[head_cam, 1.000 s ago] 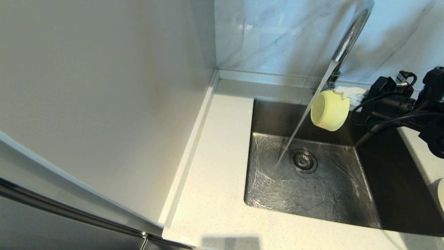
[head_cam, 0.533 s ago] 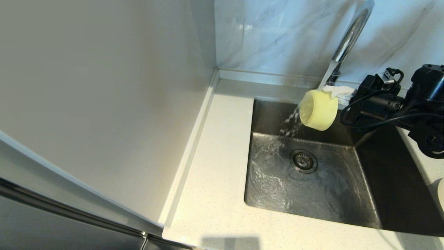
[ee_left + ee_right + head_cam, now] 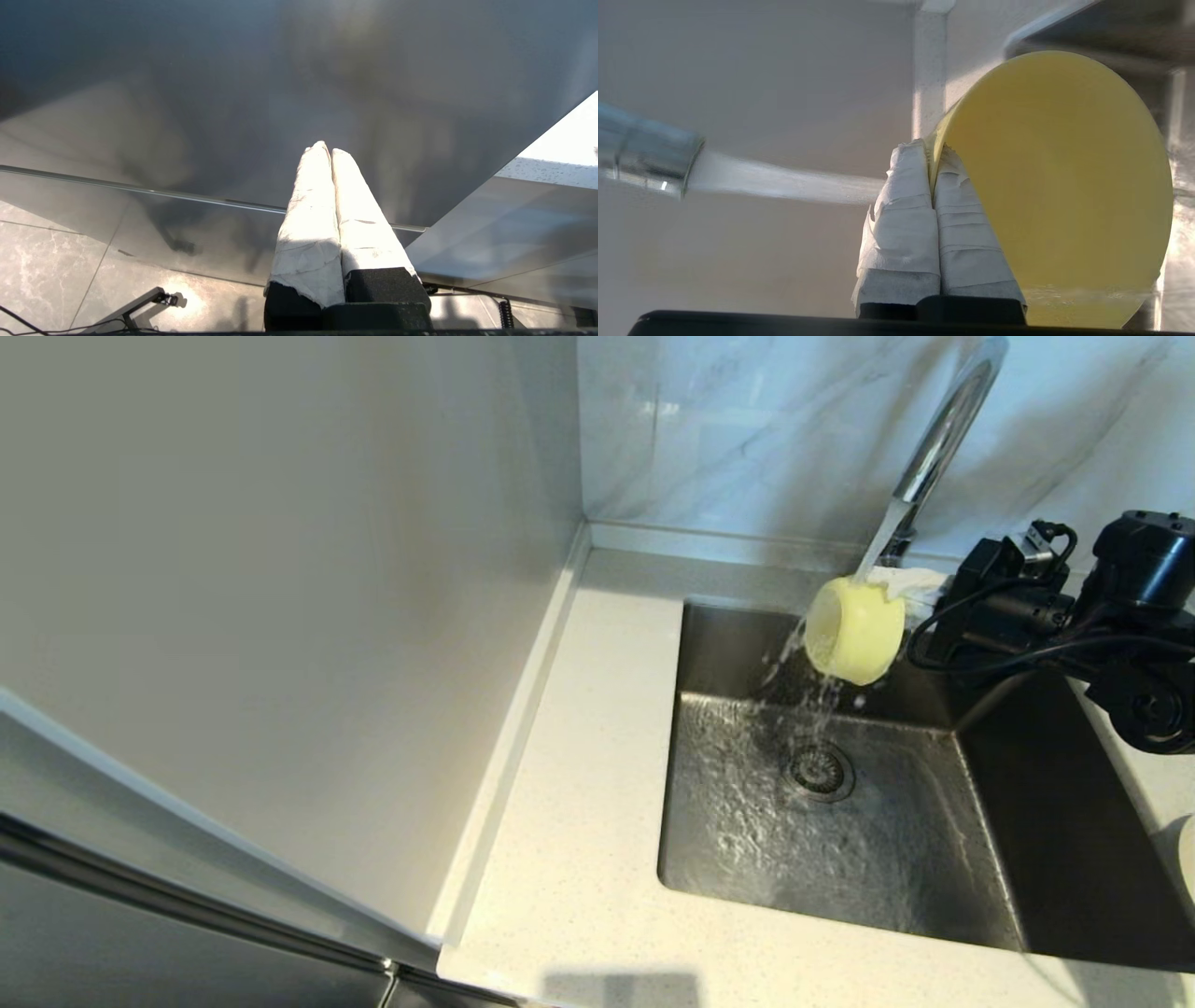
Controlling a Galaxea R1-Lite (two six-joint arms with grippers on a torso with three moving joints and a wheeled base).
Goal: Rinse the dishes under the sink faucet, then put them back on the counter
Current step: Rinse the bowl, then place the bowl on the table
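1. Right gripper (image 3: 933, 186) pinched the rim of the pale-yellow bowl (image 3: 854, 633), one wrapped finger inside and one outside.
2. The bowl was held on its side above the back of the steel basin (image 3: 896, 859), opening toward the robot's right.
3. Water from the chrome faucet (image 3: 938, 434) struck the bowl and splashed down near the drain strainer (image 3: 820, 772).
4. Off-white tabletop (image 3: 579, 821) bordered the basin.
5. Left gripper (image 3: 331, 154) was pressed together, empty, away from the sink.
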